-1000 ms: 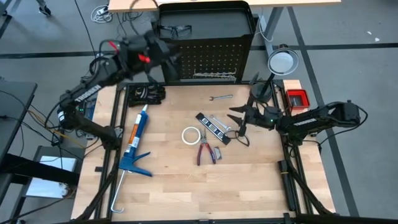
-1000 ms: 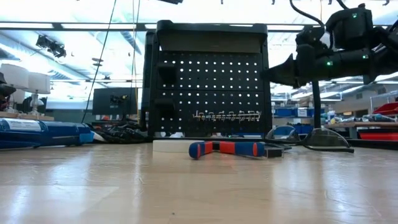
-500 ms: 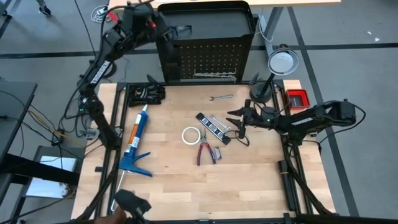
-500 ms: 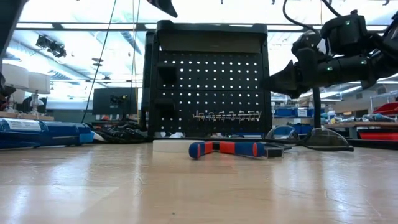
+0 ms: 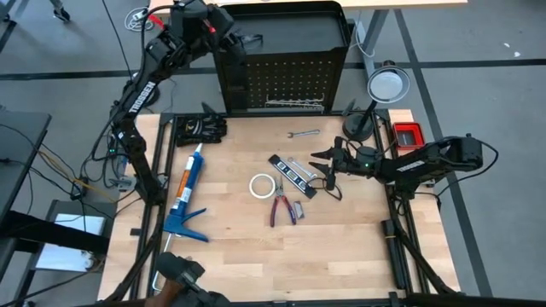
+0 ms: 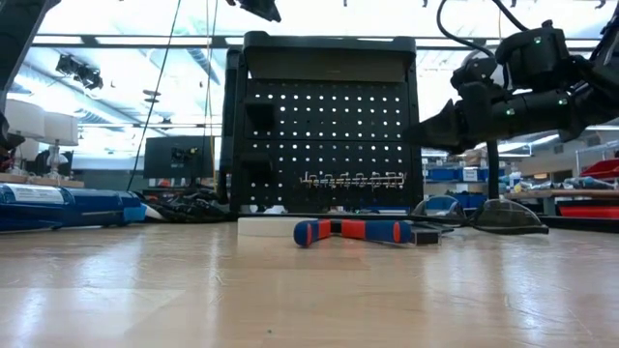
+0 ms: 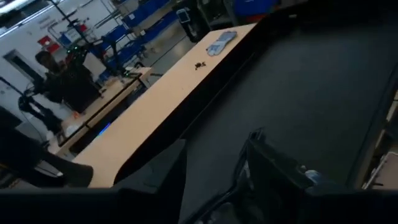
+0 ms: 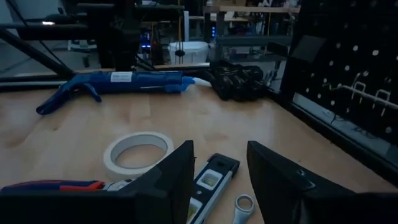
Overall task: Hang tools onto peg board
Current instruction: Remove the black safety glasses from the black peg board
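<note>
A pale wooden table [image 5: 256, 247] is seen. Just ahead of the right gripper [image 5: 320, 167], a black level bar [image 5: 293, 176], white tape roll [image 5: 262, 185] and red-handled pliers [image 5: 281, 209] are laid flat. Beneath it, probably safety glasses [image 5: 333, 189] are resting. Farther off, a blue caulking gun [image 5: 185, 194] is laid.

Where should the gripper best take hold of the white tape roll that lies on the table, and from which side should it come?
The white tape roll lies flat with its hole facing up, so a descent from straight above seems best. Put one finger inside the hole and one outside, and pinch the ring wall on the side away from the red-handled pliers, which lie close by.
</note>
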